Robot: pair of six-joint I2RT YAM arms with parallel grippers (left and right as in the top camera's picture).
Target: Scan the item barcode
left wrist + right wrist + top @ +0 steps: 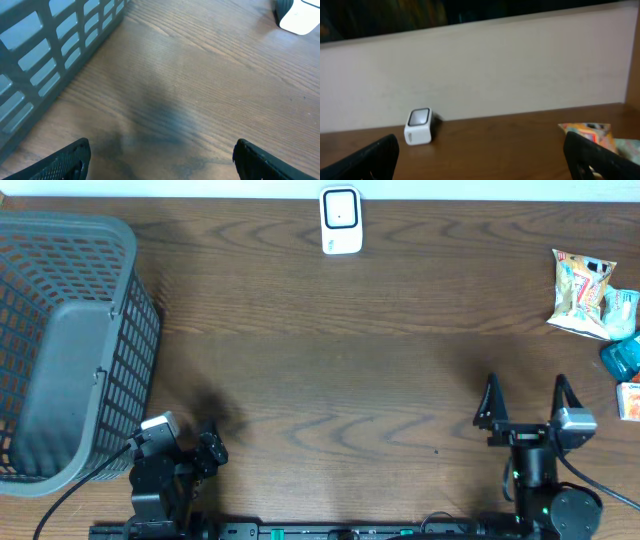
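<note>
As both hover, L jaws wide, R jaws wide, empty

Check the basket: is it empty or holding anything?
Empty. Overhead, the basket shows a bare grey floor with nothing on it.

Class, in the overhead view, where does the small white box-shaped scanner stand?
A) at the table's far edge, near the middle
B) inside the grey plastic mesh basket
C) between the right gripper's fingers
A: the small white box-shaped scanner stands alone at the far edge of the brown wooden table, well apart from the grey plastic mesh basket.
</note>
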